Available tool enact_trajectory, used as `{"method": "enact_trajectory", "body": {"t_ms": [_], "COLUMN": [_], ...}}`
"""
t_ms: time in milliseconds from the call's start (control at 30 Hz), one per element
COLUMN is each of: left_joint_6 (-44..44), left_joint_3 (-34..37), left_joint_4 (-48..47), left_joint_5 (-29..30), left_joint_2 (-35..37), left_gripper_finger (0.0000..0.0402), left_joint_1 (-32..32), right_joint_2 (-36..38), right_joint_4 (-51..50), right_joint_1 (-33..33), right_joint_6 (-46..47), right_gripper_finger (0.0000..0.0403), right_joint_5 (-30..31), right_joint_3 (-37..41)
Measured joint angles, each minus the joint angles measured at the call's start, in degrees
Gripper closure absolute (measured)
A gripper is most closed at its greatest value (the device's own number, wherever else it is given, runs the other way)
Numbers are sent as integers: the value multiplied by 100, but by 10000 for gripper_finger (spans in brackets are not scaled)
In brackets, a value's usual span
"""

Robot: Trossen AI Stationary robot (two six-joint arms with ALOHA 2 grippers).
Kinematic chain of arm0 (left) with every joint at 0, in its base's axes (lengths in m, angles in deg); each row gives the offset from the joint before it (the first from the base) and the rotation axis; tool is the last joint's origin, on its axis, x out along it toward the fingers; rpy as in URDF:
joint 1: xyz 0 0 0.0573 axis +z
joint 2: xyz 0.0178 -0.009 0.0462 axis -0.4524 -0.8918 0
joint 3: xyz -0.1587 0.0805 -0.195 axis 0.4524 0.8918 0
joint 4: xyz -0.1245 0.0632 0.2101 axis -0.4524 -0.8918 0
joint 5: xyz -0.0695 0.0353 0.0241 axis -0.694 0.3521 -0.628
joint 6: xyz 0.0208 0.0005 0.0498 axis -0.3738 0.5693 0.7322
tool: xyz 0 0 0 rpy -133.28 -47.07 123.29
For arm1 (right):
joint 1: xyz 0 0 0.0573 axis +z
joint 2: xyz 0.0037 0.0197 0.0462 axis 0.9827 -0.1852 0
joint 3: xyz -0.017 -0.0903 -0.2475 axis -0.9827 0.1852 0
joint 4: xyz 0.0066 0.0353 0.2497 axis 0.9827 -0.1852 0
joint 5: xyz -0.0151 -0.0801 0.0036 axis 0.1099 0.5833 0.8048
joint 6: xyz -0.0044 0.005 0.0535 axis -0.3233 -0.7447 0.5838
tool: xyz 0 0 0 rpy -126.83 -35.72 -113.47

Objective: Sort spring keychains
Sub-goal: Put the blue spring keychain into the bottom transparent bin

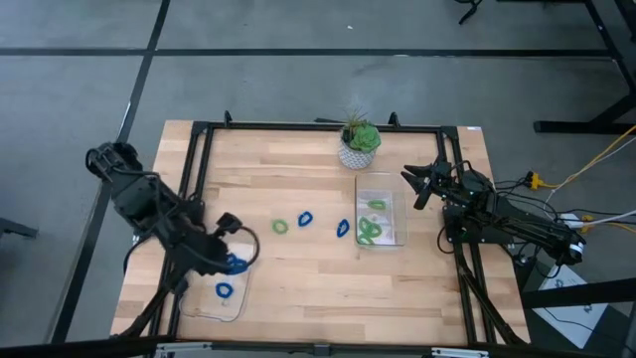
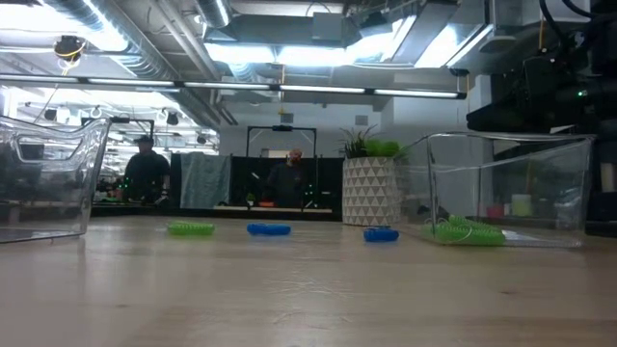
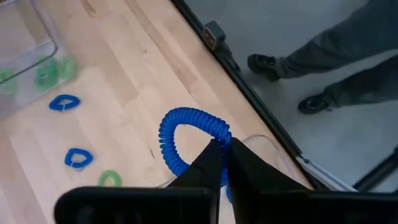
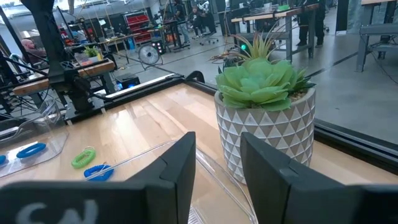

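My left gripper (image 1: 228, 255) is shut on a bright blue spring keychain (image 3: 186, 132) over the far end of the left clear tray (image 1: 204, 296). Two blue keychains lie in that tray. A green keychain (image 1: 280, 227) and two blue ones (image 1: 305, 219) (image 1: 343, 229) lie on the wood between the trays; they also show in the low view (image 2: 191, 228) (image 2: 268, 229) (image 2: 381, 233). Green keychains (image 1: 371, 231) lie in the right clear tray (image 1: 399, 204). My right gripper (image 1: 421, 185) is open and empty beside that tray. My left gripper pinches the blue coil between its two fingertips (image 3: 211, 158) at one spot of the loop (image 3: 213, 126). The fingers slant down from the table's left side. The rest of the loop stands out ahead of the fingertips; whether it touches the tray I cannot tell.
A green potted plant in a white patterned pot (image 1: 359, 145) stands at the far edge, just behind the right tray, close in front of my right gripper (image 4: 217, 163). A black frame (image 1: 298, 127) runs around the table. A person's legs (image 3: 323, 56) stand past the table's edge.
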Motion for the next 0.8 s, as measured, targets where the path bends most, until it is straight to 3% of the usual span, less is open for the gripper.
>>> {"method": "enact_trajectory", "body": {"t_ms": [800], "left_joint_6": [-1285], "left_joint_3": [0], "left_joint_4": [-540], "left_joint_5": [323], "left_joint_2": [569], "left_gripper_finger": [394], "left_joint_1": [-1442], "right_joint_2": [-2], "right_joint_4": [1], "right_joint_1": [0], "right_joint_6": [0], "right_gripper_finger": [276], "right_joint_5": [-1], "right_joint_3": [0]}}
